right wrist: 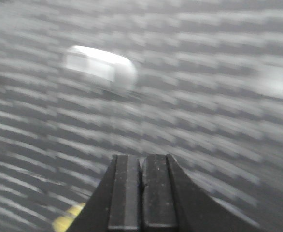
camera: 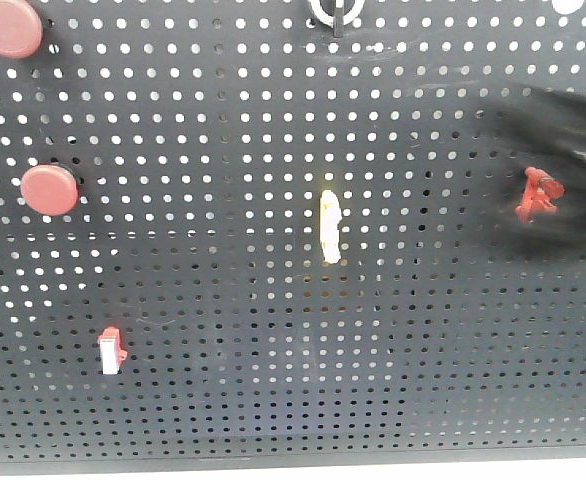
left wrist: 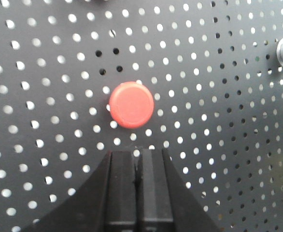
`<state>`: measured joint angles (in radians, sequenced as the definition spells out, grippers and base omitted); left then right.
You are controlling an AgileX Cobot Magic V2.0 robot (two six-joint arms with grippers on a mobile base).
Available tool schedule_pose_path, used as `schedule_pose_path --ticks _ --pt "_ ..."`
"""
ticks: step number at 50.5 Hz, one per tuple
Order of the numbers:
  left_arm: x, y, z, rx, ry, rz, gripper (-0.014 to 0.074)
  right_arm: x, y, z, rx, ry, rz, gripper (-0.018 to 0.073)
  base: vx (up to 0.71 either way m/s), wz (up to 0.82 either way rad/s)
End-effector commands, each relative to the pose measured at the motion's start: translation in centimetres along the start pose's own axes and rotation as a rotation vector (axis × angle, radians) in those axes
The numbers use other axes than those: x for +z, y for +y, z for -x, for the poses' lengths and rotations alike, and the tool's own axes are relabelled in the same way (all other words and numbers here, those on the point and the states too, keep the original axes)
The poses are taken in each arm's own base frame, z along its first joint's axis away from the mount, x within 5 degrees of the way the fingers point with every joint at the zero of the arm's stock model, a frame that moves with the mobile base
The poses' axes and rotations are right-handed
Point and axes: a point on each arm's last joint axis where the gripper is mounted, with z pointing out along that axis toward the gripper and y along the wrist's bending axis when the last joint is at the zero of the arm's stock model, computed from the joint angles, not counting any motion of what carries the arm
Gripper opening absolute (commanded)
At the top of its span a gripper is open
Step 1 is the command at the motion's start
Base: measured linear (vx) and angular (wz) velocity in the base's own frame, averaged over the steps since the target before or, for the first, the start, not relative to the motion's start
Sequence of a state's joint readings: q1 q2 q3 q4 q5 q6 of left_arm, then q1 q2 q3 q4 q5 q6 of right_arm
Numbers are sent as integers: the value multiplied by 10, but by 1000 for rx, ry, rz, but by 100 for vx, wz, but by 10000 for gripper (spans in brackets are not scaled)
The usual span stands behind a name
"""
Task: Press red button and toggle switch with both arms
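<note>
Left wrist-mounted view has my left fingers (left wrist: 123,188), pressed together and empty, just below the centred red button (left wrist: 131,105), so I could press low, while my right fingers (right wrist: 126,193), likewise empty, look motion-blurred and may overshoot the toggle switch (camera: 335,10) at the front view's top edge.

I log the black perforated pegboard panel (camera: 273,400) as matt and evenly coated, metal by its look. The round dull-red push button (left wrist: 131,105) reads as smooth, low-sheen plastic. The slim yellow lever (camera: 330,227) looks like shiny plastic. The left end effector (left wrist: 137,154) shows matt black, finely grained faces.
</note>
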<state>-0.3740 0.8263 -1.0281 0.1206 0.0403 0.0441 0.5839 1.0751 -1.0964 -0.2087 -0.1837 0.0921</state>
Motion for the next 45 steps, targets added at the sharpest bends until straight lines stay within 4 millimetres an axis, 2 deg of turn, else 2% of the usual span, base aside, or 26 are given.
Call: schedule_pose_path --ticks 1,10,21,29,39,45 --pt "-3 2 17 -16 -109 9 1 19 11 25 1 -128 51 0 0 0" --pt "-4 2 17 -16 -108 9 1 55 21 33 26 -149 84 0 0 0" --pt "-3 2 17 -12 -107 9 1 79 22 35 32 -114 76 0 0 0" --pt "-3 2 17 -10 -106 9 1 85 20 37 29 -114 68 0 0 0" --pt "-3 2 17 -10 -106 9 1 86 -8 32 92 -84 -25 0 0 0" --pt "-3 2 17 -10 -107 9 1 85 -17 32 102 -91 -55 0 0 0"
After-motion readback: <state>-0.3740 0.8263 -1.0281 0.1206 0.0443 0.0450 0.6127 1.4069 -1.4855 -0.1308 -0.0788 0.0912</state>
